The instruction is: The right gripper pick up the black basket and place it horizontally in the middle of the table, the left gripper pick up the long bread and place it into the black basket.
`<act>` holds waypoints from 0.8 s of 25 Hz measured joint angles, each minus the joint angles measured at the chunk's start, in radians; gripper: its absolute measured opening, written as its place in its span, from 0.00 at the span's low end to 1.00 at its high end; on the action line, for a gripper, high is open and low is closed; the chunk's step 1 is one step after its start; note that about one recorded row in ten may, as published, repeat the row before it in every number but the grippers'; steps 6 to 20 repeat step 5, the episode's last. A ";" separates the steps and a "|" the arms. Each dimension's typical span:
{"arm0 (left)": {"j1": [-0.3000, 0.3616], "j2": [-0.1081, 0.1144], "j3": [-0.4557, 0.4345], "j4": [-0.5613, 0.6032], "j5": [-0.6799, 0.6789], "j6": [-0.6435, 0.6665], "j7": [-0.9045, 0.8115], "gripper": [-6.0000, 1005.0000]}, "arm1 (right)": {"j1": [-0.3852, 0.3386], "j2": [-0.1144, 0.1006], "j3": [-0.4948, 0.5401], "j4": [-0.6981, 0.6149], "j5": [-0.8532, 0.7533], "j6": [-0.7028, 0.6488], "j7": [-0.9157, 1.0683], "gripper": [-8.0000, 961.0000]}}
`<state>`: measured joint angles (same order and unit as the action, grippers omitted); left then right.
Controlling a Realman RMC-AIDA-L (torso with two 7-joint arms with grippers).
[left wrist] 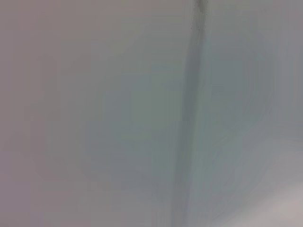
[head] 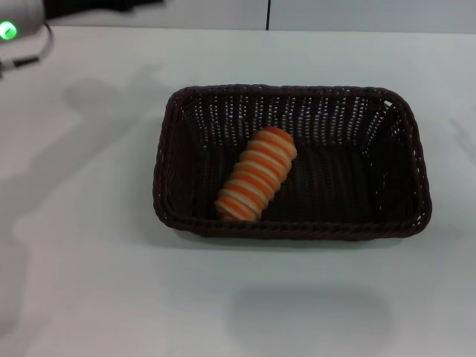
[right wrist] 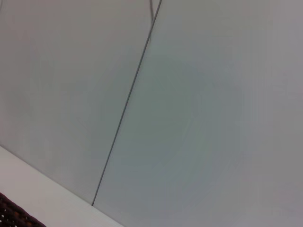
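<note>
The black basket (head: 291, 162) lies flat, long side across, in the middle of the white table (head: 89, 245) in the head view. The long bread (head: 256, 174), orange with cream stripes, lies slanted inside the basket's left half. A corner of the basket's rim (right wrist: 14, 215) shows in the right wrist view. Part of the left arm (head: 18, 22), white with a green light, shows at the head view's top left corner. Of the grippers, only a dark, blurred part of the left one shows, at the head view's top edge. The left wrist view shows only a blurred pale wall.
The table's far edge meets a pale wall with a dark vertical seam (head: 268, 15). The same seam (right wrist: 128, 101) shows in the right wrist view. Bare white tabletop lies all around the basket.
</note>
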<state>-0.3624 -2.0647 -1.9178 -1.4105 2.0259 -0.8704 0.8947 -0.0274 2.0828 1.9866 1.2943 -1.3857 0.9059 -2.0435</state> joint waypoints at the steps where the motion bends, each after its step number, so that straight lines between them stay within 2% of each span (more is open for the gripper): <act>1: 0.018 -0.002 0.010 -0.012 -0.007 0.065 0.026 0.79 | -0.006 0.000 -0.001 0.006 0.000 0.001 0.005 0.51; 4: 0.088 -0.001 0.076 -0.037 -0.092 0.317 0.136 0.79 | -0.030 0.001 -0.004 0.026 0.000 0.008 0.022 0.51; 5: 0.094 0.000 0.077 -0.037 -0.112 0.335 0.149 0.79 | -0.039 0.001 -0.006 0.033 -0.001 0.008 0.027 0.51; 20: 0.094 0.000 0.077 -0.037 -0.112 0.335 0.149 0.79 | -0.039 0.001 -0.006 0.033 -0.001 0.008 0.027 0.51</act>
